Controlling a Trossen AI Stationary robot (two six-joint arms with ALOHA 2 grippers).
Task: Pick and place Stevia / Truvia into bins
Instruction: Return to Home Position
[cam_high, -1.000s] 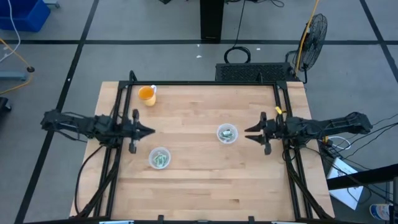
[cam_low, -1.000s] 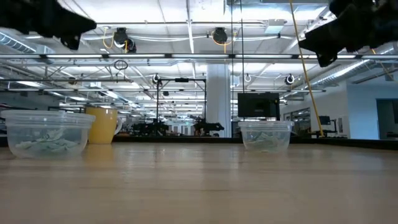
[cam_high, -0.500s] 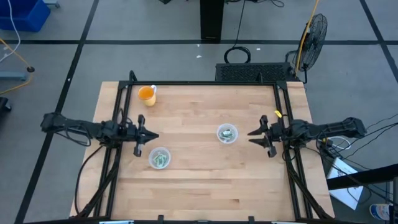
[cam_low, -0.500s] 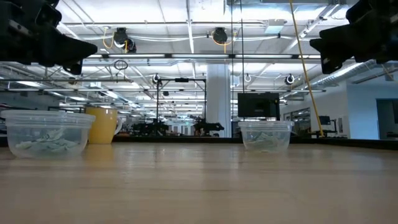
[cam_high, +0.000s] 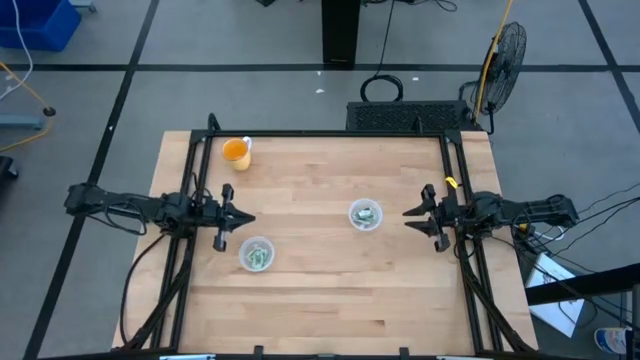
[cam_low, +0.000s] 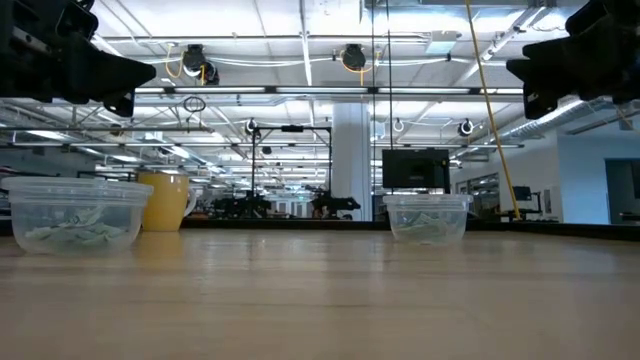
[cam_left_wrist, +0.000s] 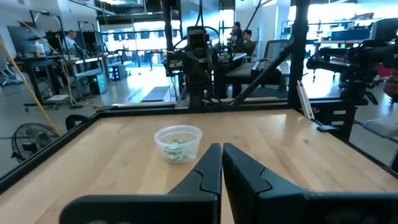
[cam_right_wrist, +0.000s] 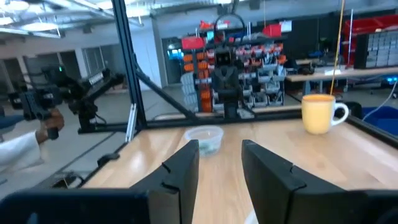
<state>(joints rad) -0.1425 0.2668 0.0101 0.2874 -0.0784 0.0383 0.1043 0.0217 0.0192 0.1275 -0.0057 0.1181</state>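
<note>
Two clear round cups stand on the wooden table, each with pale green and white sachets lying in its bottom: the left cup and the right cup. No loose sachet shows on the table. My left gripper hovers shut and empty near the table's left edge, just beyond the left cup. My right gripper hovers open and empty to the right of the right cup, pointing at it.
An orange-filled mug stands at the far left corner. Black frame rails run along the table's left, right and far edges. Bare wood lies between the cups and along the near side. People show in the room beyond.
My left gripper has come down and shifted a little toward the near edge and the left cup, then held still. My right gripper has drawn back toward the table's right edge, away from the right cup. Neither cup has moved.
</note>
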